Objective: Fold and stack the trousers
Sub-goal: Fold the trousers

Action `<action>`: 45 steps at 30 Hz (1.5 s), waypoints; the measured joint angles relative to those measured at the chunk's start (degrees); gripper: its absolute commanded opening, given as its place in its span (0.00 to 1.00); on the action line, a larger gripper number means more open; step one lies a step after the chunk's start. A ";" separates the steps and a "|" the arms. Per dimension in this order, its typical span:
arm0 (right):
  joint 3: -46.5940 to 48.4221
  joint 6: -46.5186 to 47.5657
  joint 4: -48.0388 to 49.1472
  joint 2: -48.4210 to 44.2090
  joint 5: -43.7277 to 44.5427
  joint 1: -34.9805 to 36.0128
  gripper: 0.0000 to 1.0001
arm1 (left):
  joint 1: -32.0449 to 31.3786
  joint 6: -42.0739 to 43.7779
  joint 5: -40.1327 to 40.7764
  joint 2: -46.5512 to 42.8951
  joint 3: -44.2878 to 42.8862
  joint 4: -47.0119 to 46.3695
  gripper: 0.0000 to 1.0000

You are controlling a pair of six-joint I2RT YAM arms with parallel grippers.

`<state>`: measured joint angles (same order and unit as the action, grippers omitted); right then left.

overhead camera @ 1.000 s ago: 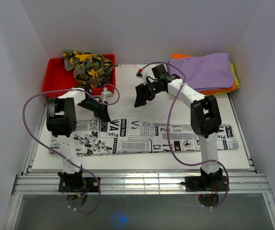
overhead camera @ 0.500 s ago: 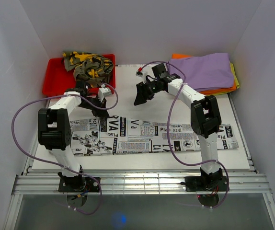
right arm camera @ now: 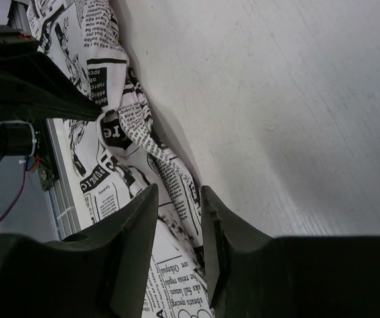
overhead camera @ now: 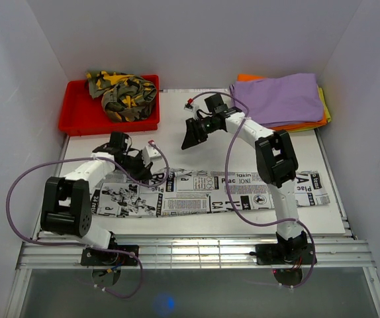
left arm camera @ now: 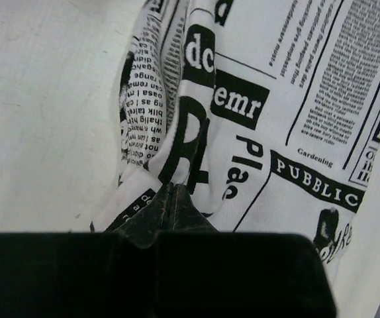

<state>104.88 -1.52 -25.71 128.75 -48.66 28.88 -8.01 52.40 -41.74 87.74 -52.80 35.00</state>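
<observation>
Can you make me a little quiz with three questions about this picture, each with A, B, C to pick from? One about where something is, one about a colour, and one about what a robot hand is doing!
1. Where is the camouflage garment?
A. in the red tray
B. on the floor
C. hanging on the wall

2. What colour is the top cloth of the back-right pile?
A. green
B. purple
C. black

3. What is the left gripper doing?
A. open wide in the air
B. shut on the newspaper-print trousers
C. shut on a cup

Answers:
1 A: the garment sits inside the tray's red rim.
2 B: the cloth on top is plainly purple.
3 B: the left wrist view shows its fingers pinched together on bunched print fabric.
</observation>
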 measured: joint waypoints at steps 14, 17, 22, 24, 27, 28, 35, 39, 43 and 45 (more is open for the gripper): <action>-0.79 2.32 -1.40 0.04 -1.25 6.25 0.45 | -5.81 5.40 12.24 -12.00 21.29 -21.14 0.00; 0.02 3.45 -1.81 0.90 0.13 7.58 0.56 | -6.12 5.64 13.31 -12.11 22.73 -24.59 0.00; 2.38 6.54 -2.99 4.09 4.11 9.97 0.59 | -6.49 6.54 14.14 -13.42 25.44 -29.00 0.00; 2.54 7.39 -3.39 4.85 5.33 10.91 0.60 | -6.56 6.91 14.32 -13.53 25.86 -29.88 0.00; 3.69 8.48 -3.91 6.73 6.78 12.11 0.60 | -6.71 7.54 14.88 -13.75 26.53 -31.30 0.00; 4.42 8.79 -4.07 7.69 7.02 12.57 0.56 | -6.75 7.74 15.19 -14.01 27.02 -32.09 0.00; 6.67 10.67 -4.22 9.99 6.95 13.18 0.08 | -6.67 3.91 20.52 -15.10 28.35 -36.06 0.24; 6.19 10.93 -2.75 9.92 9.57 13.05 0.08 | -1.70 -5.03 21.77 -15.39 22.75 -31.58 0.43; -0.63 10.21 3.76 6.21 11.34 12.59 0.08 | 7.02 -14.80 20.13 -15.41 13.27 -25.90 0.49; -3.91 9.88 6.73 4.28 12.37 12.37 0.08 | 10.23 -18.73 19.08 -14.53 8.46 -23.45 0.49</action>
<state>100.97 8.36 -18.98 133.03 -36.29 41.25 2.22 33.67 -22.65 73.21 -44.34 11.55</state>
